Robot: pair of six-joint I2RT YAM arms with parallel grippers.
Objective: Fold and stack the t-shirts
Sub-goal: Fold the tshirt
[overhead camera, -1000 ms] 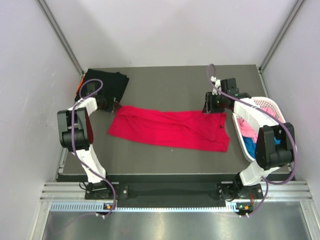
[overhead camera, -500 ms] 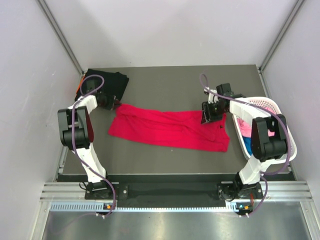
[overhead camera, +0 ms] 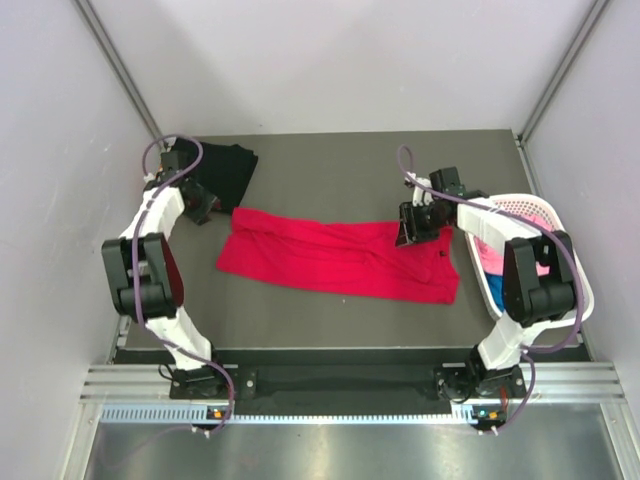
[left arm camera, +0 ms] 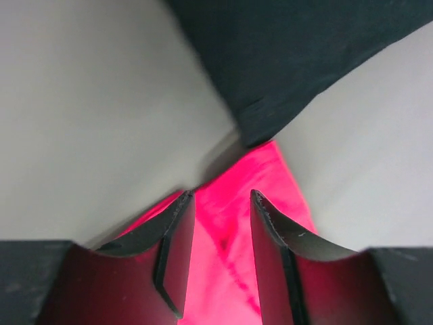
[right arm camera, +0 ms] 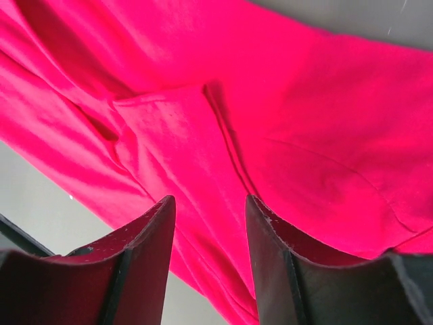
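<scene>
A bright red t-shirt [overhead camera: 330, 258] lies spread across the middle of the table. A black t-shirt [overhead camera: 228, 168] lies at the back left. My left gripper [overhead camera: 210, 210] is open, raised beside the red shirt's back left corner. In the left wrist view the red cloth [left arm camera: 230, 223] shows between the fingertips [left arm camera: 220, 194], with the black shirt [left arm camera: 304, 54] just beyond. My right gripper [overhead camera: 406, 234] is open over the red shirt's back right edge. In the right wrist view the gripper [right arm camera: 206, 198] has folds of red cloth [right arm camera: 304, 122] below it. Neither gripper holds anything.
A white lattice basket [overhead camera: 530, 203] stands at the right edge, holding a pink shirt [overhead camera: 492, 255] and a blue shirt [overhead camera: 497, 292]. Grey walls close in the table at the back and both sides.
My right gripper has moved a little nearer and lower over the red shirt's back right edge. My left arm's elbow has swung left; its gripper has moved left and up from the shirt's back left corner.
</scene>
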